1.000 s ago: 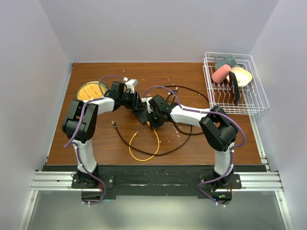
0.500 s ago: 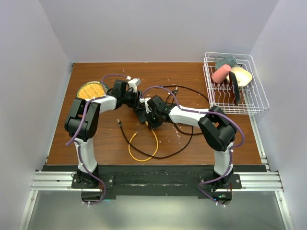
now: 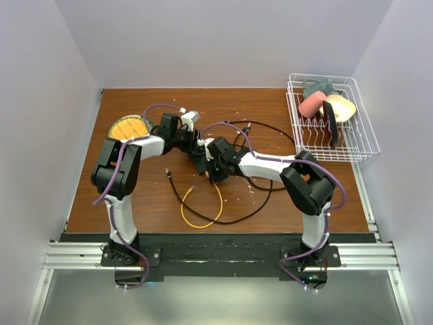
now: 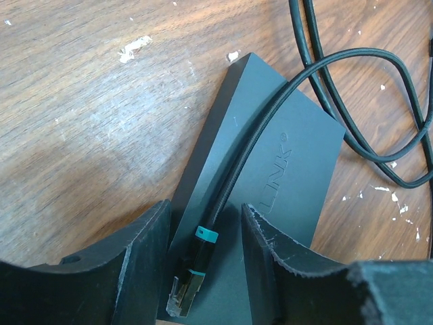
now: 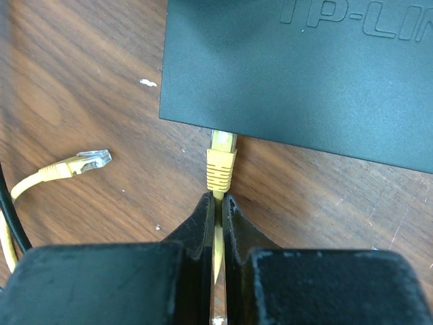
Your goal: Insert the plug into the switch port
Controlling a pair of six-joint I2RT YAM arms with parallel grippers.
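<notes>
Plug (image 5: 220, 166) is found straight ahead of the right claw (image 5: 218, 203), which is clamped on the yellow cable (image 5: 217, 247) just behind it, long axis aimed squarely into the switch (image 5: 304, 81) edge that its tip meets.

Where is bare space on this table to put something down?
Bare: the far strip of wooden table between round orange plate and white wire rack; the near right corner below that rack. Crowded: the middle, around flat dark box and cables.
</notes>
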